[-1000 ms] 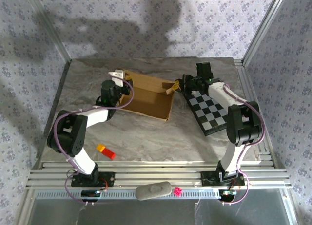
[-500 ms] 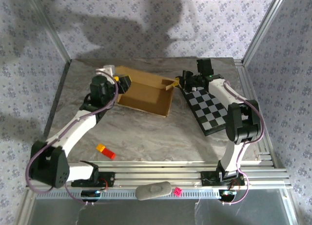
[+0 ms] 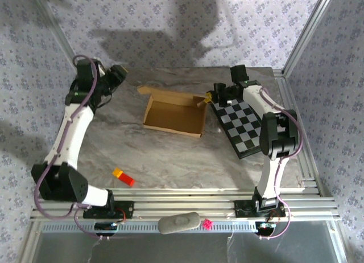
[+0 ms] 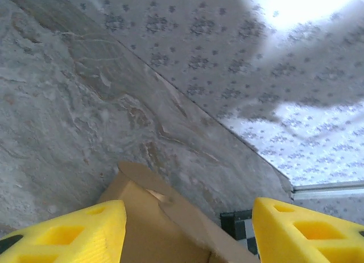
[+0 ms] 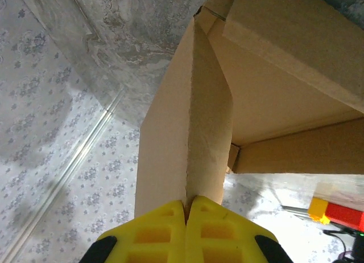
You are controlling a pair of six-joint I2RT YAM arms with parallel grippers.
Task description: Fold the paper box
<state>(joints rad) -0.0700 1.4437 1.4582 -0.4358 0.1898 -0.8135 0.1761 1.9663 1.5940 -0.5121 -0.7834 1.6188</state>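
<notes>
We count one marbled tabletop (image 3: 170,160). On its far middle sits one paper box (image 3: 173,118), open-topped, with a flap raised at its far right corner. One checkered board (image 3: 244,129) lies just beside it on the right. Of two pairs of fingers, the right fingers (image 5: 165,229) are clenched on that flap, and the left fingers (image 4: 68,234) are released, empty, at the far left. One small red-and-orange block (image 3: 123,177) lies at the near left.
</notes>
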